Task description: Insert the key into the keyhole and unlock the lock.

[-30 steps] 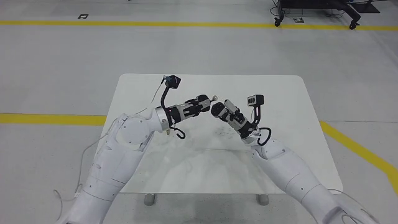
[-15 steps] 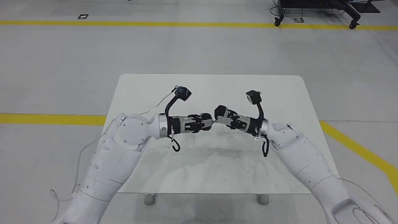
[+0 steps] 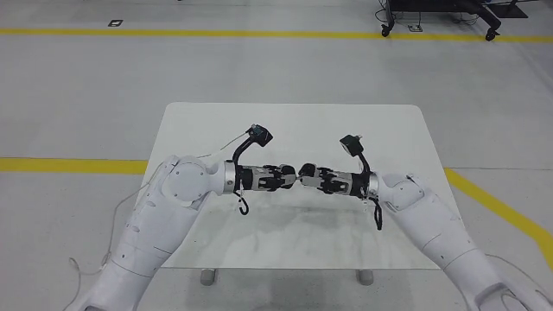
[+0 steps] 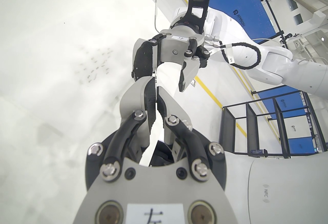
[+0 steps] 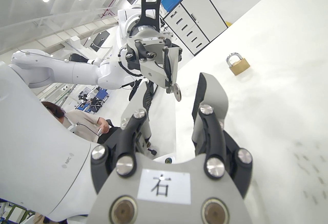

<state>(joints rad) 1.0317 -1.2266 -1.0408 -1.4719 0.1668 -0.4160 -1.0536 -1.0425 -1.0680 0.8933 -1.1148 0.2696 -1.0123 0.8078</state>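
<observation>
My left gripper (image 5: 170, 83) is shut on a small silver key (image 5: 176, 90), whose round head sticks out past its fingertips. My right gripper (image 5: 175, 97) is open and faces it tip to tip, one finger on either side of the key head without touching it. In the top view the left gripper (image 3: 292, 175) and right gripper (image 3: 304, 175) meet above the table's middle. The left wrist view has my left gripper (image 4: 155, 86) pinched tight and the right gripper's fingers (image 4: 142, 61) spread just beyond it. A brass padlock (image 5: 238, 65) with its shackle down lies flat on the table, away from both grippers.
The white table (image 3: 380, 121) has faint scuff marks near its middle. A rack on wheels (image 3: 441, 0) stands on the floor far behind the table.
Both arms have swung down and inward. The two grippers, apart and angled a second ago, now point straight at each other with tips meeting. The key stays in the left gripper.
</observation>
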